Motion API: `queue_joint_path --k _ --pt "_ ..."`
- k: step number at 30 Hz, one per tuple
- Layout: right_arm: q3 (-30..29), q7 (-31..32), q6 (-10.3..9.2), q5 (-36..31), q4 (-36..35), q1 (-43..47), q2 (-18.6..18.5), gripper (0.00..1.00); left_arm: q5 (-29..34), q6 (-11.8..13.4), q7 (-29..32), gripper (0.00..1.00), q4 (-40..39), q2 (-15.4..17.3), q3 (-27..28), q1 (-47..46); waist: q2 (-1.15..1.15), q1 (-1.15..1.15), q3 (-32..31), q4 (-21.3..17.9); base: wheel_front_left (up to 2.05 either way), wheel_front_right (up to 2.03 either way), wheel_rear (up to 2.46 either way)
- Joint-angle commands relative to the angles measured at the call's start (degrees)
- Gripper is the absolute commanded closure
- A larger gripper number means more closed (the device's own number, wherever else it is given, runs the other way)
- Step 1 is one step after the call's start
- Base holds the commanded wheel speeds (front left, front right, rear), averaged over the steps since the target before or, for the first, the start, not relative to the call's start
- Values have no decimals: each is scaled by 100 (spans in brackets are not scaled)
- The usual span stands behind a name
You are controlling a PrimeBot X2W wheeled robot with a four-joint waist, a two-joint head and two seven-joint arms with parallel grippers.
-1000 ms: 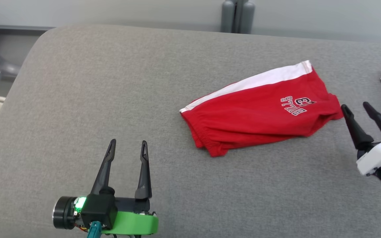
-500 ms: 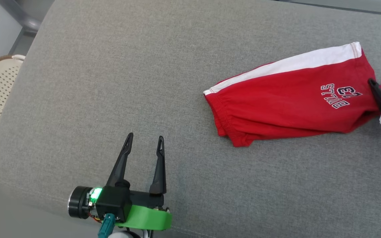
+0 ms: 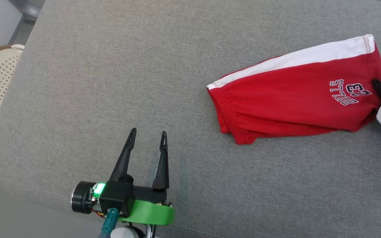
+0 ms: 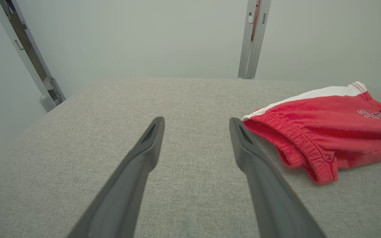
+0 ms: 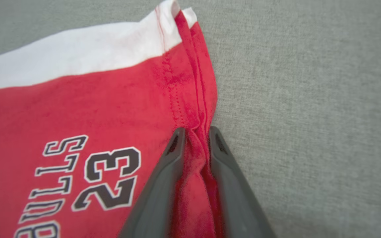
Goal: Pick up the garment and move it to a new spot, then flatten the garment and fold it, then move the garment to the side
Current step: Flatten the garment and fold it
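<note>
**Hem pinched, lift comes next**

Nearest, the left gripper [image 3: 148, 132] hovers over the grey cushion [image 3: 111, 66], jaws apart, well clear of the cloth. Farther right, the red shorts [image 3: 293, 99] lie flat on the cushion, waistband [image 3: 223, 115] toward that gripper. At the leg hem [image 5: 190, 76] the right gripper [image 5: 197, 130] has its jaws clamped on a bunched fold. The lift should be slow and straight up, making sure every layer rises together.

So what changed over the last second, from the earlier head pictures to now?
The right gripper moved in from beside the red and white basketball shorts to their hem edge and closed its fingers on a bunched fold of it. The head camera also shifted. Unchanged: the shorts lie folded on the grey fabric cushion; the left gripper is open over bare cushion.
</note>
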Motion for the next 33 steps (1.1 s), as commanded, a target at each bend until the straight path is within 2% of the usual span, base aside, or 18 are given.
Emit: queue_joint_path --k 1,9,16,22,25,33 --pt "41 -19 -14 93 44 324 40 100 64 -27 -1 0 20 -5 38 -35 0 0 -98 -146 0 0 0" --pt "-41 -446 -17 363 -487 861 -312 100 268 -128 -1 0 96 -1 232 114 0 0 -414 -795 0 0 0" --pt "-88 -585 -13 104 -927 1025 -715 100 376 -236 -1 0 125 2 333 196 0 0 -592 -1208 0 0 0" --pt "-72 -451 -11 -240 -1445 739 -558 100 352 -272 -1 0 188 2 285 221 0 0 -709 -1317 0 0 0" --pt "-12 -319 -11 -397 -1762 599 -319 100 343 -284 -1 0 235 2 248 249 0 0 -788 -1304 0 0 0" --pt "87 61 -11 -649 -2473 485 191 100 247 -261 -1 0 287 3 150 321 0 0 -958 -998 0 0 0"
